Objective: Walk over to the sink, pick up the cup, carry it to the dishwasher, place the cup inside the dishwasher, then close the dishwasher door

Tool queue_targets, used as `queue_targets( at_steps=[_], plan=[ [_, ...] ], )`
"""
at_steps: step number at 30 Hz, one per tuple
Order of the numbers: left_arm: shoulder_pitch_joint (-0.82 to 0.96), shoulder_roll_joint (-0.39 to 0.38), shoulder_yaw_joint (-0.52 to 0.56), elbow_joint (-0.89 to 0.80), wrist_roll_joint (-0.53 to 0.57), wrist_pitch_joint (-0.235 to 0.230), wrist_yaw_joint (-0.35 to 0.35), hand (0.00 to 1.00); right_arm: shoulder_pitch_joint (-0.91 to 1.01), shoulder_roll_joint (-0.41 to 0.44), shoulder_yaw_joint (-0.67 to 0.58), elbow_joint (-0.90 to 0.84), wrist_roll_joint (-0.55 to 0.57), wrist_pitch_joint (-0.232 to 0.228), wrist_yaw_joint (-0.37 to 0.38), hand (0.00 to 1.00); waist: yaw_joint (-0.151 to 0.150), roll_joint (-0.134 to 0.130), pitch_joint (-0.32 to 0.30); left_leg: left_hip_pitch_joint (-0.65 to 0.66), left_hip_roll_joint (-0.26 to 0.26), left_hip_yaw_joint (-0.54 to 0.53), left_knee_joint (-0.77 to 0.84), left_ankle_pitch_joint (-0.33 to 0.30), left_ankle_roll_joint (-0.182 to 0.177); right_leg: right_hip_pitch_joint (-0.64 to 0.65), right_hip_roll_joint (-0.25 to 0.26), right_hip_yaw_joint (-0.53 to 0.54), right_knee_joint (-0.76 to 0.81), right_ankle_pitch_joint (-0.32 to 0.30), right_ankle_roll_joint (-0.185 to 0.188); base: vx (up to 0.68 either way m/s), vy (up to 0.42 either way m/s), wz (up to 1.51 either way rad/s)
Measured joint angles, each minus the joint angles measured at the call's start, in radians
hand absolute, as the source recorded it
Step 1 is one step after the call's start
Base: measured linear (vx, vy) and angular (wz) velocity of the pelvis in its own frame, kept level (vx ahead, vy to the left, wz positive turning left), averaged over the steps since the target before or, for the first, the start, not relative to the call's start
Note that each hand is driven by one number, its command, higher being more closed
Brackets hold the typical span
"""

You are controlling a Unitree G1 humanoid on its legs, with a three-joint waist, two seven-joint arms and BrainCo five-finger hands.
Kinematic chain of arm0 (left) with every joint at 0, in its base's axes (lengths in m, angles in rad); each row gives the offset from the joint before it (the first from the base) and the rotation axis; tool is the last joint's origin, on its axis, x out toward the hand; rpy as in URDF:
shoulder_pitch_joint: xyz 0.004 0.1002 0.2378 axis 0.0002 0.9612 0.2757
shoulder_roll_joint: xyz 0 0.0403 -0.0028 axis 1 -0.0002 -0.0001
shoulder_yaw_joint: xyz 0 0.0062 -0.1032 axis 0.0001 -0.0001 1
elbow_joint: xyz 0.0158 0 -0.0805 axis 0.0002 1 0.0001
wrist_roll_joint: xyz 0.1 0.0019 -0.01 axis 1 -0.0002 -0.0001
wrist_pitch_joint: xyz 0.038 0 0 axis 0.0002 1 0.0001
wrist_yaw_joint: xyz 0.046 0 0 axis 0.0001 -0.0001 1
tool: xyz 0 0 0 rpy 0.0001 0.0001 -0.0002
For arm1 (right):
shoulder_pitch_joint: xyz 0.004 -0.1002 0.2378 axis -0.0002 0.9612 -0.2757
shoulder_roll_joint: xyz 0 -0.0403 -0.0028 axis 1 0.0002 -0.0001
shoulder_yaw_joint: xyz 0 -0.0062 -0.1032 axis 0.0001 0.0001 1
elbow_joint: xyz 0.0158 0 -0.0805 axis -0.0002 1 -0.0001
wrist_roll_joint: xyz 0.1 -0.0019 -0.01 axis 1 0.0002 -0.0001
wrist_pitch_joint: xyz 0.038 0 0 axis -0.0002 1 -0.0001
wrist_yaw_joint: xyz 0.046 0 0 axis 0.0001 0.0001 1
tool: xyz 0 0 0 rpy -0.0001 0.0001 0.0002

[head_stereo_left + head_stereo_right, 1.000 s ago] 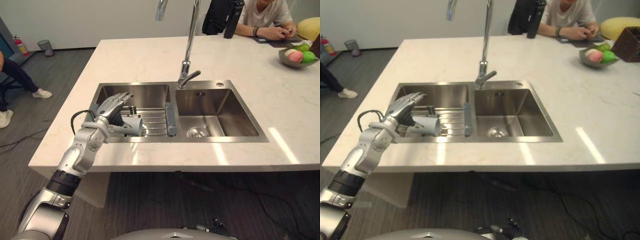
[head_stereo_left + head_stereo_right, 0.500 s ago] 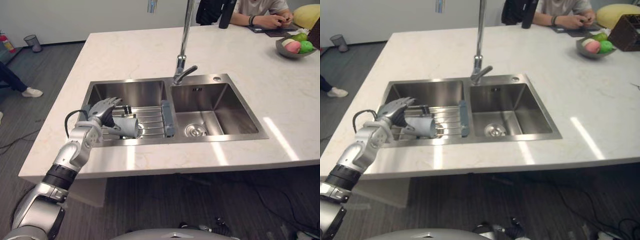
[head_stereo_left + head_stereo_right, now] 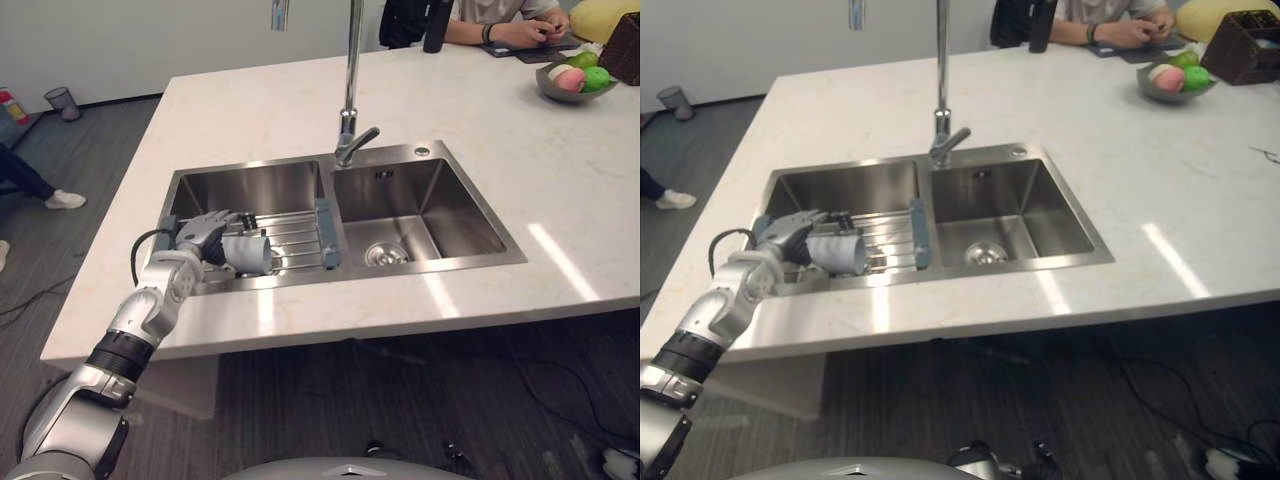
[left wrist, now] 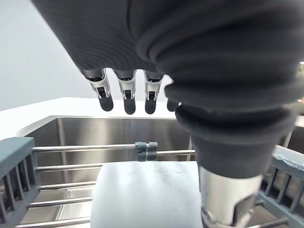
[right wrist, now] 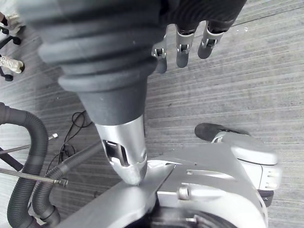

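The left hand (image 3: 203, 238) reached into the left basin of the sink (image 3: 425, 152), low over the near end of the wire rack (image 3: 298, 232) that spanned that basin. Its fingers (image 4: 126, 100) were straight and slightly spread, and in the wrist view their dark tips hung above the rack's far bars, apart from everything below them. The thumb (image 4: 224, 199) pointed down on its own side, just beside the cup (image 3: 253, 252); whether it touched the cup could not be told.

The cup, pale grey, lay on its side on the rack, directly beneath the hand, in the gap between the fingers and the thumb. Seen from the head camera, its body stuck out past the fingertips toward the middle of the rack. Nothing was curled round it or pinching it.

The right basin held only its drain (image 3: 381, 254), and the tall faucet (image 3: 348, 95) stood behind the divider between the two basins. On the pale stone countertop (image 3: 240, 110), well away at the far corner, sat a bowl of fruit (image 3: 572, 80), near a person's forearms (image 3: 510, 25).

The right hand (image 5: 122, 140) hung over the grey striped floor (image 5: 247, 95), its fingers straight and holding nothing.
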Motion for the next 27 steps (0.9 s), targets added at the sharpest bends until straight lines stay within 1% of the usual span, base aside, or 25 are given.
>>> queue_targets(
  at_steps=[7,11,15,21,23,27],
  plan=[
    [0.003,0.0,-0.007,0.021,0.0,0.005,0.005,0.0,-0.002,-0.002,-0.019,0.0,0.001,-0.014,-0.001,0.0,-0.011,0.006,0.007,0.0,-0.002,0.0,0.0,-0.002,0.0,0.0,0.003,0.001,0.003,0.001,0.001,0.0,0.0,0.0],
    [0.005,-0.002,-0.008,0.055,0.002,0.041,0.027,0.0,-0.002,-0.002,-0.019,0.0,0.001,-0.016,-0.001,0.0,-0.022,0.014,0.02,-0.001,-0.002,0.004,0.0,-0.003,0.001,-0.004,0.002,0.005,0.003,0.002,0.002,-0.01,-0.005,-0.03],
    [0.007,-0.002,-0.008,0.085,0.002,0.06,0.053,0.0,-0.002,-0.004,-0.018,-0.001,0.001,-0.016,0.0,0.0,-0.028,0.022,0.026,-0.009,-0.001,0.013,0.0,-0.004,0.0,-0.017,0.003,0.015,0.003,0.002,0.002,-0.01,-0.008,-0.06],
    [0.01,-0.018,-0.008,0.125,0.003,0.08,0.085,0.0,-0.002,-0.013,-0.018,-0.002,0.001,-0.015,0.0,0.0,-0.038,0.028,0.038,-0.014,-0.001,0.018,0.006,-0.006,-0.001,-0.028,0.005,0.028,0.003,0.005,0.003,0.01,-0.011,-0.04],
    [0.013,-0.021,-0.008,0.126,0.003,0.08,0.095,0.0,-0.002,-0.013,-0.017,-0.002,0.001,-0.015,0.0,0.0,-0.039,0.03,0.042,-0.014,-0.001,0.018,0.006,-0.006,-0.001,-0.029,0.005,0.029,0.003,0.005,0.002,0.0,0.0,0.0],
    [0.018,-0.021,-0.007,0.155,0.003,0.088,0.114,0.0,-0.002,-0.015,-0.017,-0.003,0.001,-0.016,0.0,0.0,-0.054,0.04,0.048,-0.014,-0.001,0.018,0.006,-0.007,-0.002,-0.031,0.006,0.032,0.003,0.006,0.002,-0.02,-0.011,-0.01]
  ],
)
